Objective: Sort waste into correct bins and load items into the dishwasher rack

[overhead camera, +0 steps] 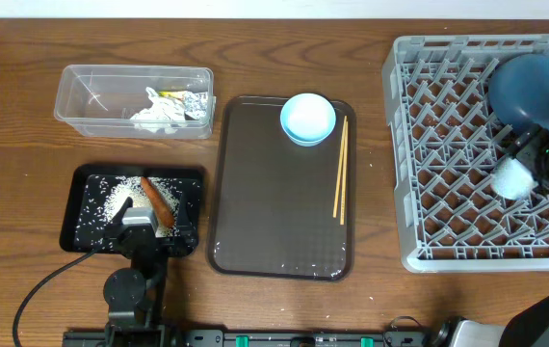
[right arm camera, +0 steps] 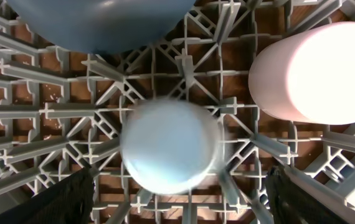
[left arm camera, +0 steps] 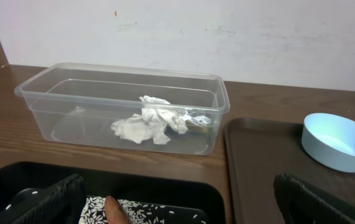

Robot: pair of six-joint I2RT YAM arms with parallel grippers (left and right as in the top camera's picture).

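In the grey dishwasher rack (overhead camera: 448, 145) at the right leans the dark-blue plate (overhead camera: 535, 89). Below it the small white cup (overhead camera: 511, 178) rests on the pegs. My right gripper (overhead camera: 532, 166) hangs over it, open; in the right wrist view the cup (right arm camera: 168, 146) is blurred and lies between my spread fingers (right arm camera: 62, 199), touching neither. My left gripper (overhead camera: 149, 225) stands open and empty over the black tray (overhead camera: 84, 193), which holds rice (overhead camera: 116, 200) and the carrot (overhead camera: 154, 198). Tissue (left arm camera: 149, 121) and the wrapper (overhead camera: 190, 104) lie in the clear tub (overhead camera: 77, 92).
The light-blue bowl (overhead camera: 307, 119) and the wooden chopsticks (overhead camera: 339, 169) lie on the brown serving tray (overhead camera: 265, 212) in the middle. A pale pink cylinder-shaped thing (right arm camera: 314, 71) lies in the rack to the right of the cup.
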